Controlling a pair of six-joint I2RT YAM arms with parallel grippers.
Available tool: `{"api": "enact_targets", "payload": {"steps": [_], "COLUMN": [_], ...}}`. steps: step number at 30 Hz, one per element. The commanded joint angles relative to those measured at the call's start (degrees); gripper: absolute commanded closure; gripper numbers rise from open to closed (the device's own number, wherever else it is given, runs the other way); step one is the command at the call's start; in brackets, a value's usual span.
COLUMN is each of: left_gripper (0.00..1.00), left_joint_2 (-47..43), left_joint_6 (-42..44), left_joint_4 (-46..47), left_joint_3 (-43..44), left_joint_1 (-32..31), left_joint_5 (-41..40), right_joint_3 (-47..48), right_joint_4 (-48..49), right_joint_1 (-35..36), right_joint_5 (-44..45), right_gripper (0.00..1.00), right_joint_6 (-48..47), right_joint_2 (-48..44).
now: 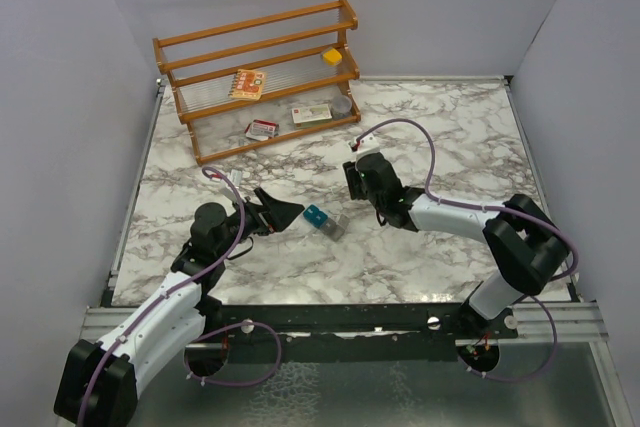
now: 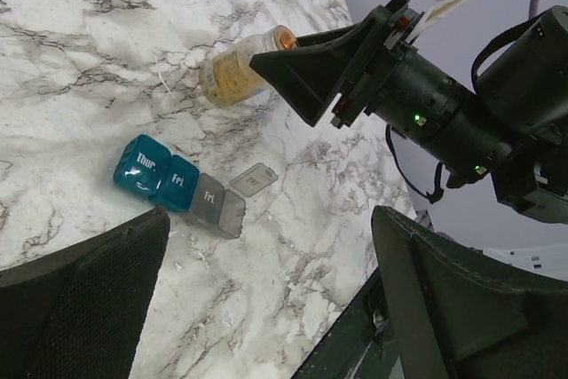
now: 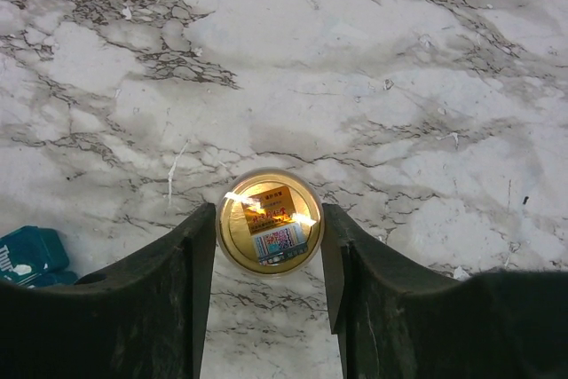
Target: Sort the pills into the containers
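Two wide-spread fingers of the left gripper (image 1: 283,213) hold nothing. They sit just left of the containers (image 2: 182,188), likely ready to steady them, with that arm reaching forward above the table. One grey lid (image 2: 257,177) stands open. The right gripper (image 3: 269,215) clamps a pill bottle (image 2: 232,73) just beyond, forearm stretched leftward, presumably for pouring.

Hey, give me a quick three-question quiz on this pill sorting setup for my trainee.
1. True or false: the right gripper is shut on the pill bottle.
2. On the container strip, which lid is open? A) teal Thur. B) grey end compartment C) none
3. Fill in: the left gripper is ____.
Key: 1 true; 2 B; 3 open.
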Motion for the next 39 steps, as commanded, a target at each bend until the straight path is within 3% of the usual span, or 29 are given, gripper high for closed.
{"api": "enact_targets", "payload": {"steps": [1,5,7,11,15,19,27,33,39], "left_gripper": [0.02,0.02,0.03,0.04,0.11,0.1,0.06,0.03,0.01], "left_joint_2": [-0.1,0.3,0.5,0.6,2.3,4.1,3.6,1.7,7.7], "left_joint_6": [0.1,0.2,0.3,1.3,4.6,8.7,12.8,17.8,22.1], "left_joint_4": [0.4,0.4,0.4,0.4,0.4,1.3,11.8,26.3,26.8], "left_joint_3": [1.5,1.7,1.8,2.1,3.6,5.2,4.0,-2.1,2.4], "left_joint_1": [0.2,0.2,0.1,0.2,0.2,0.1,0.1,-0.2,-0.4], "left_joint_5": [-1.0,-1.0,-0.9,-0.9,0.1,2.3,7.9,9.8,16.5], "right_joint_3": [1.5,1.4,1.7,2.2,3.4,5.4,12.8,19.3,24.6], "right_joint_4": [0.7,0.5,0.0,-0.7,-2.4,-5.8,-17.6,-27.1,-35.3], "right_joint_1": [-0.5,-0.6,-0.6,-0.6,-0.6,-0.6,-0.6,-0.6,-0.6], "right_joint_5": [-0.1,0.0,0.1,-0.1,-1.5,-3.9,-11.9,-19.0,-28.7], "right_gripper": [0.8,0.97,0.99,0.99,0.99,0.99,0.99,0.99,0.99], "right_joint_6": [0.4,0.1,-0.1,-0.6,-2.2,-3.6,-5.8,-6.3,-7.9], "right_joint_2": [0.8,0.5,0.5,-0.7,-3.7,-7.2,-13.7,-18.5,-21.9]}}
